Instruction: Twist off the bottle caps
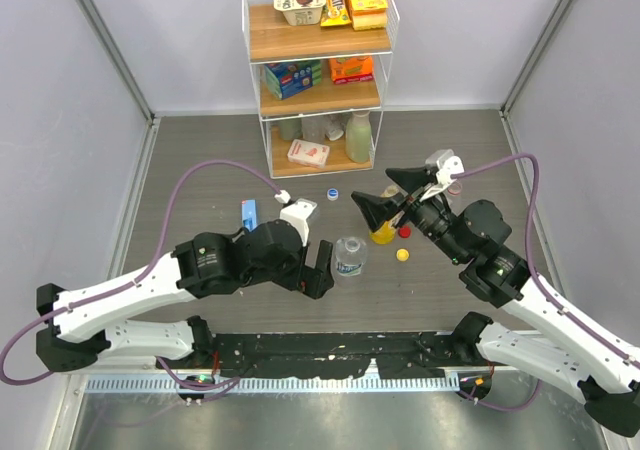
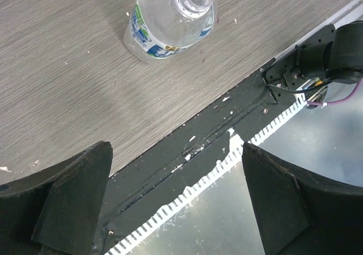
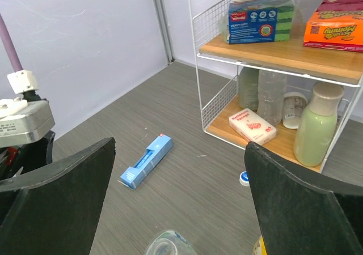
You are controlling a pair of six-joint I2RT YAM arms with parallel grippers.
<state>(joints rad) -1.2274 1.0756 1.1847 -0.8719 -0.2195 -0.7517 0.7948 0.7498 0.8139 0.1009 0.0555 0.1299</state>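
The short clear water bottle (image 1: pixel 349 255) with a blue label stands uncapped mid-table; it also shows in the left wrist view (image 2: pixel 170 20) and its mouth in the right wrist view (image 3: pixel 167 245). A blue cap (image 1: pixel 332 193) lies toward the shelf. The yellow-orange bottle (image 1: pixel 383 233) stands partly hidden under my right gripper (image 1: pixel 388 195), which is open and empty above it. A red cap (image 1: pixel 406 232) and a yellow cap (image 1: pixel 402 254) lie beside it. The red-label bottle is hidden. My left gripper (image 1: pixel 320 270) is open and empty, just left of the water bottle.
A wire shelf rack (image 1: pixel 318 70) stands at the back with boxes, a sponge pack (image 3: pixel 253 126) and a pale green bottle (image 3: pixel 316 130). A blue box (image 1: pixel 249 213) lies on the table left of centre. The black mounting rail (image 2: pixel 187 153) runs along the near edge.
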